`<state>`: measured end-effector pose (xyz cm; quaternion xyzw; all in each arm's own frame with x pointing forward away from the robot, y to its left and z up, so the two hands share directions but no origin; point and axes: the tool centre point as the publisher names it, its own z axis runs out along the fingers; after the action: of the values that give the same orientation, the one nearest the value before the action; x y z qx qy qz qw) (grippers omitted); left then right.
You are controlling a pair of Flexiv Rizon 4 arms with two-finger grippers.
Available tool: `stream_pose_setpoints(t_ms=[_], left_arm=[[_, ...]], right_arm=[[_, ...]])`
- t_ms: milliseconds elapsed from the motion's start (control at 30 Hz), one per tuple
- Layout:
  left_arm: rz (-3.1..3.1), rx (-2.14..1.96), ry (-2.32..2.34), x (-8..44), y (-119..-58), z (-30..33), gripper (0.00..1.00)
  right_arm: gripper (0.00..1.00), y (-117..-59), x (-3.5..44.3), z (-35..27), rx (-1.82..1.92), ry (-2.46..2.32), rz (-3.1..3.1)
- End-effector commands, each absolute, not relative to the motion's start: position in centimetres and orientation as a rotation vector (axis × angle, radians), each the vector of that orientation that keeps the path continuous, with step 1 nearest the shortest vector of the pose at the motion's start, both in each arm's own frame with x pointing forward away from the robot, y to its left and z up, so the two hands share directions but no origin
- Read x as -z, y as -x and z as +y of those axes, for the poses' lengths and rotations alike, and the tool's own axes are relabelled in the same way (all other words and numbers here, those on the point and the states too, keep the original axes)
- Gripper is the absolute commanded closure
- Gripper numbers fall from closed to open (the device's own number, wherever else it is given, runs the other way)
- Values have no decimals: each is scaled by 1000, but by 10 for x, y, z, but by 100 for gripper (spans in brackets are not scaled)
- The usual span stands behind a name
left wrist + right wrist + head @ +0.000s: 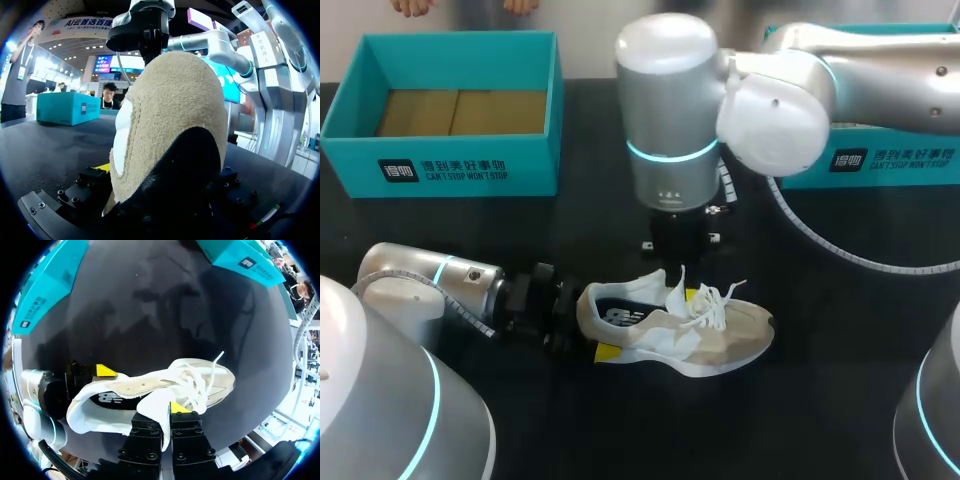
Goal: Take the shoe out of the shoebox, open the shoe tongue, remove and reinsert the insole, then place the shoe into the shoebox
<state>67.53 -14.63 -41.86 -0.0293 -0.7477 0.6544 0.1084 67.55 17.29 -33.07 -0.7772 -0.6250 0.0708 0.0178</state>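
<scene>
Shoe (720,335): on the desk (840,400), outside the shoebox (460,170).
My left gripper (588,322): clamped on the heel (170,125), which hides most of its fingertips.
My right gripper (165,411): pinching the tongue (152,400); one yellow tip is hidden.

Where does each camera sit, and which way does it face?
Head view: above, behind, looking down at the shoe; left arm and right arm show.
Left wrist view: low, facing the shoe's heel; left tool clamps it.
Right wrist view: above the shoe, looking down; right tool grips the tongue.
All share the shoe.
</scene>
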Motion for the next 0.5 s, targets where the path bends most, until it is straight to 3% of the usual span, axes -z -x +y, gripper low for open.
stream_pose_setpoints(t_ms=[33, 500], left_arm=[[-2201, -1925, 85, 418, -675, -146, 100], [-2201, -1925, 85, 418, -675, -146, 100]], right_arm=[[100, -668, 331, 153, -92, 2704, -1440], [100, -666, 329, 146, -75, 2693, -1433]])
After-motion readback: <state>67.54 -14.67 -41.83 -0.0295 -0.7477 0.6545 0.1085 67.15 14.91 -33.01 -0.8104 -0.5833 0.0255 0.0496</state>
